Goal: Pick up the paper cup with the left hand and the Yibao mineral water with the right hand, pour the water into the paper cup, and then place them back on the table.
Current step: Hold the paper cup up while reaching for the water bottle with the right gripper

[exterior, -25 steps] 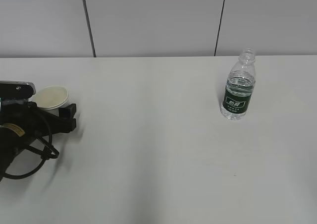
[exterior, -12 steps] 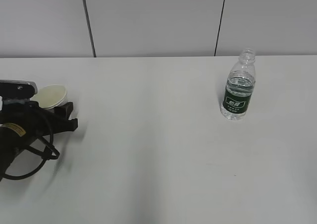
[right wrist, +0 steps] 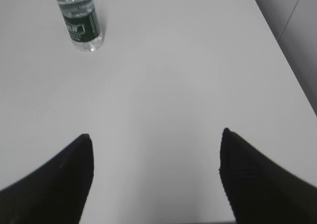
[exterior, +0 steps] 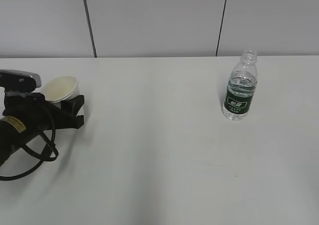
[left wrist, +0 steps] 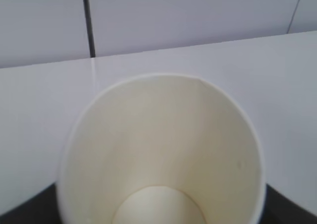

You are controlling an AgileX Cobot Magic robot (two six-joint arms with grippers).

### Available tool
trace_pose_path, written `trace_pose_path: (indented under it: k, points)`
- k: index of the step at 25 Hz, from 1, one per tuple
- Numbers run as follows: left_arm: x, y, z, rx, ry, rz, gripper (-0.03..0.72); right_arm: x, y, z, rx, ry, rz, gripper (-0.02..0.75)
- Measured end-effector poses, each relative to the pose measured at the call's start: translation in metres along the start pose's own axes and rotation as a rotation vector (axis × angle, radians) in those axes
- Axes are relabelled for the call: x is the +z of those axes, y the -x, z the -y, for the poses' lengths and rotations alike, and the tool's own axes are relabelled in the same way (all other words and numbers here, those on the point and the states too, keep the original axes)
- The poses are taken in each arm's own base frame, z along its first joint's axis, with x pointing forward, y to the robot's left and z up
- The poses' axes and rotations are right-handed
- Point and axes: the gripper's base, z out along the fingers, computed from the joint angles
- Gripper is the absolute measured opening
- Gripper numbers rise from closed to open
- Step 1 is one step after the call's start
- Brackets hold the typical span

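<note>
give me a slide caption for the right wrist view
Open right gripper over the table, bottle standing far ahead.

**One cup, one bottle, two grippers**

From where I stand, the count is short. One paper cup [exterior: 61,88]. One Yibao mineral water bottle [exterior: 240,86]. One white table [exterior: 159,150]. Two black grippers: the left hand [exterior: 65,110] and the right hand [right wrist: 156,137], each with two fingers.
</note>
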Motion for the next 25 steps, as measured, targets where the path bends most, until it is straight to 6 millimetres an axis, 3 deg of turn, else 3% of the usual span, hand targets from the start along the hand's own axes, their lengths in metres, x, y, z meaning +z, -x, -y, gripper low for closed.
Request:
trace_pose_path:
  k: [5,17,25]
  points:
    - [-0.014,0.016,0.009,0.028,-0.078,0.006,0.426,0.010,0.033,-0.001,0.013,0.018,0.118,0.586]
    - [-0.024,0.022,0.030,0.069,-0.188,-0.034,0.426,0.082,0.084,0.000,0.016,0.019,0.110,0.586]
    - [-0.024,0.021,0.031,0.069,-0.193,-0.043,0.426,0.135,0.077,-0.001,0.027,0.008,0.299,0.586]
